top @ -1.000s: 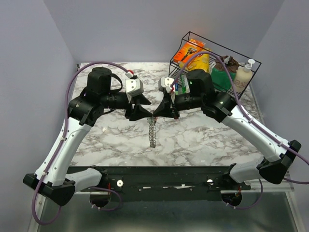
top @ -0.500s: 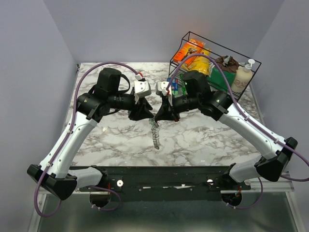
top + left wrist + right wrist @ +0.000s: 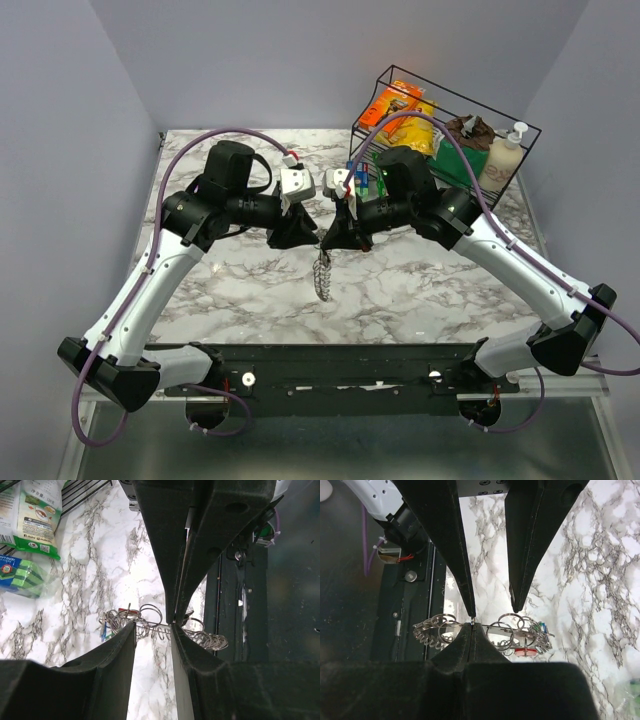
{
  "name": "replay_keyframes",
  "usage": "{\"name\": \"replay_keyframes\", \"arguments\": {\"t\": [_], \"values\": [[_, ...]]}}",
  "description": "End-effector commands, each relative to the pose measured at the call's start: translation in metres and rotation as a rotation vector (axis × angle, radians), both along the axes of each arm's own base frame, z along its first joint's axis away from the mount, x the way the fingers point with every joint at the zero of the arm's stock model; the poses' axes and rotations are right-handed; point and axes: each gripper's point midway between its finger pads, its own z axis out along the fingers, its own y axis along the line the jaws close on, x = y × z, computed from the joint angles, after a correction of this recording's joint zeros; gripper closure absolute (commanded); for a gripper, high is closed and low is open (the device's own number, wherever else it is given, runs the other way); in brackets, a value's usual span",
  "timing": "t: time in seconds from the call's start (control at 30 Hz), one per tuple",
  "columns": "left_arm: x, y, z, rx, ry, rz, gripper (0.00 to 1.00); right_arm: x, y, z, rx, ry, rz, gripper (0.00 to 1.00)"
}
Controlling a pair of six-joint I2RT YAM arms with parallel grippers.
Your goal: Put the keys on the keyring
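The keyring [image 3: 322, 276] hangs between both grippers above the marble, a wire strung with several small silver rings and keys [image 3: 440, 630]. A red key head [image 3: 526, 652] and blue and green heads [image 3: 541, 628] bunch at one end; they also show in the left wrist view [image 3: 112, 625]. My right gripper [image 3: 472, 626] is shut on the keyring's wire [image 3: 492, 627] near its middle. My left gripper [image 3: 153, 626] is open, one finger on each side of a stretch of the wire, its tips level with it. In the top view the left gripper [image 3: 298, 236] and the right gripper [image 3: 332, 238] nearly touch.
A black wire basket [image 3: 520, 150] stands at the back right with packets, a green sponge pack [image 3: 22, 575] and a soap bottle [image 3: 505, 155]. The black base rail [image 3: 330, 375] runs along the near edge of the table.
My left gripper has moved down a little, still close up to the right gripper. The keyring has been lowered a little and still hangs below the fingers.
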Motion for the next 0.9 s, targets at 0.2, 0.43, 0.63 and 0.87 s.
{"name": "replay_keyframes", "arguments": {"t": [0.2, 0.43, 0.63, 0.87], "values": [[-0.011, 0.0, -0.005, 0.014, 0.032, -0.034, 0.55, 0.004, 0.003, 0.011, 0.039, -0.039, -0.005, 0.99], [-0.013, -0.003, -0.013, 0.024, 0.072, -0.051, 0.67, 0.005, 0.003, 0.016, 0.053, -0.052, -0.013, 0.99], [-0.013, -0.006, -0.017, 0.039, 0.093, -0.059, 0.81, 0.006, 0.002, 0.016, 0.053, -0.054, -0.024, 1.0], [-0.009, -0.007, -0.016, 0.046, 0.083, -0.04, 1.0, 0.007, 0.001, 0.016, 0.053, -0.059, -0.033, 1.0]]}}
